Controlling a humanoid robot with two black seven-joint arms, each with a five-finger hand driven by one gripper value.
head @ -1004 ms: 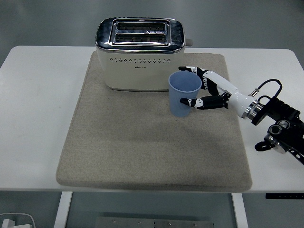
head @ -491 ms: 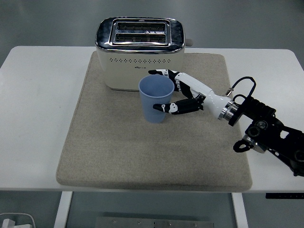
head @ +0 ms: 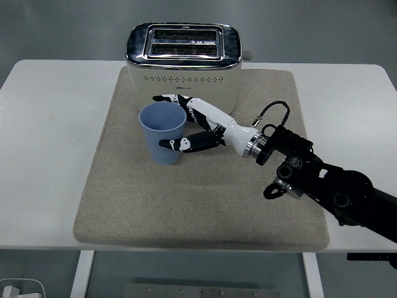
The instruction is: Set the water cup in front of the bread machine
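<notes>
1. Leftward shift since the earlier frames: the blue water cup has gone from beside the toaster's right end to a spot off its lower left front corner, and the right arm has stretched much further in across the mat.
2. Cup stands upright, long axis vertical, open mouth up and tipped slightly toward the camera; base appears to meet the grey mat, though contact cannot be confirmed.
3. Inside of the cup looks empty; only the blue inner wall shows.
4. Cup position: on the mat, in front of the bread machine, nearer its left half, close to the front face but not touching it.
5. Right hand grips the cup from the cup's right side: thumb lies along the lower front wall, the other fingers curl round the back near the rim, so the cup is pinched between them.
6. White forearm shell runs from the hand down-right to a black wrist and arm that enters from the right edge, a thin cable looping above the wrist.
7. Bread machine: cream body, chrome top, two slots running left to right, nothing sticking out of them; it sits at the mat's far edge.
8. Mat lies on the white table.
9. Left arm is out of view.
</notes>
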